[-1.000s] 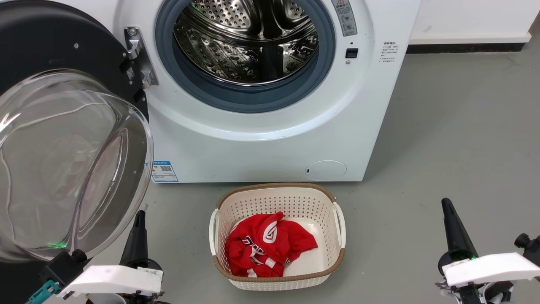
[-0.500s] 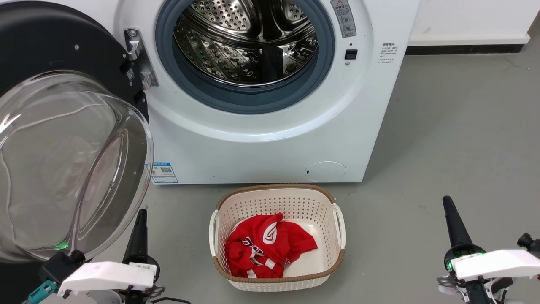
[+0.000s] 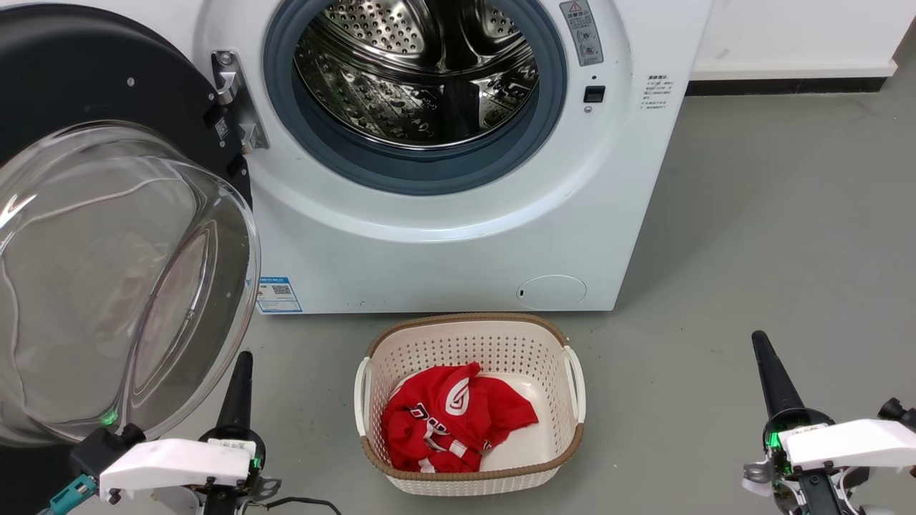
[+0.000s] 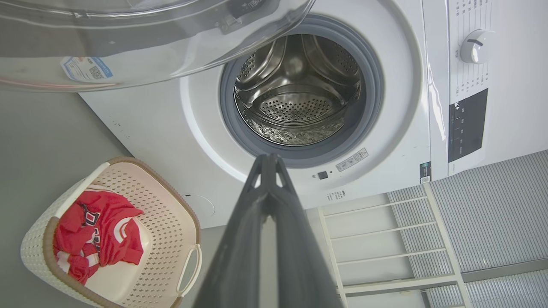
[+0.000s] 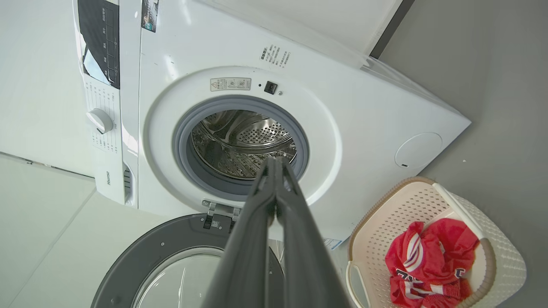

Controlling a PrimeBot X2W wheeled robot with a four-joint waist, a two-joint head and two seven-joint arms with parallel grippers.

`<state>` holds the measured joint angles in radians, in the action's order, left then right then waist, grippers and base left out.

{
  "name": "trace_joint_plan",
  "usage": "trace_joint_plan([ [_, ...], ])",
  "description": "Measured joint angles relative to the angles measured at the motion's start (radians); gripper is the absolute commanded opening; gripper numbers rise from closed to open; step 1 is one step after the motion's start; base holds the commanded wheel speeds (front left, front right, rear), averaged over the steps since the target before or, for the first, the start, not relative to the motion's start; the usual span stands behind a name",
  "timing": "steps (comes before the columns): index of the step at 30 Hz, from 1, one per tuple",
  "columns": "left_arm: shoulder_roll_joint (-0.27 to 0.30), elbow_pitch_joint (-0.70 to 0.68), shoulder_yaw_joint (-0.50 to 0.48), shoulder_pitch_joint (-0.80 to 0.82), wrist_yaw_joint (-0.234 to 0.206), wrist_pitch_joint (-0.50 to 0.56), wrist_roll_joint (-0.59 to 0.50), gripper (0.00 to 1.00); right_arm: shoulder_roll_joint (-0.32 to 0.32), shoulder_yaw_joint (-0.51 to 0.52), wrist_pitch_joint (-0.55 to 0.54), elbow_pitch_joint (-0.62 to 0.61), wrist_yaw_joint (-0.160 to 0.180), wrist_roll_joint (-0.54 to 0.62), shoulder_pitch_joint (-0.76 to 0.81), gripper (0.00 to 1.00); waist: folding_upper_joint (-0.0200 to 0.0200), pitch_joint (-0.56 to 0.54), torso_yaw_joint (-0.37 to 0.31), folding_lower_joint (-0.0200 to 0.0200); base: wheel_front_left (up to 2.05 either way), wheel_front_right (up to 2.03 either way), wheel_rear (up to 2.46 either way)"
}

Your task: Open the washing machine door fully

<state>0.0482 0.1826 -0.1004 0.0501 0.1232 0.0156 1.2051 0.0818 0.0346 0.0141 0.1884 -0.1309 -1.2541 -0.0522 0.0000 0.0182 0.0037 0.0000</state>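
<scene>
The washing machine door (image 3: 122,236) stands swung out to the left side of the machine. It hangs on its metal hinge (image 3: 232,100) at the left edge of the opening, so the steel drum (image 3: 422,64) is fully uncovered. By my judgement it is already open wide, with little or no travel left.

The left gripper (image 3: 244,357) is just beside the lower rim of the glass bowl; whether it touches the glass I cannot tell. Its jaws are pressed together and hold nothing. The right gripper (image 3: 760,342), well apart to the right, also has its jaws together and empty.

The door looks rigid and rather heavy, and it can turn only around the hinge. The glass seems smooth, slippery and breakable, so a push is better placed on the black ring, far from the hinge.

A laundry basket (image 3: 469,342) with a red garment (image 3: 451,415) stands on the floor before the machine.
</scene>
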Motion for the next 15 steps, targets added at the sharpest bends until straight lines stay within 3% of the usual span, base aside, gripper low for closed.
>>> trace_joint_plan([
  [15,0.000,0.021,-0.004,0.018,0.002,0.035,0.141,0.00,0.000,0.013,-0.033,0.017,0.000,-0.135,-0.012,0.00,0.0000,-0.005,-0.001,0.0000,0.00,0.00,0.00],
])
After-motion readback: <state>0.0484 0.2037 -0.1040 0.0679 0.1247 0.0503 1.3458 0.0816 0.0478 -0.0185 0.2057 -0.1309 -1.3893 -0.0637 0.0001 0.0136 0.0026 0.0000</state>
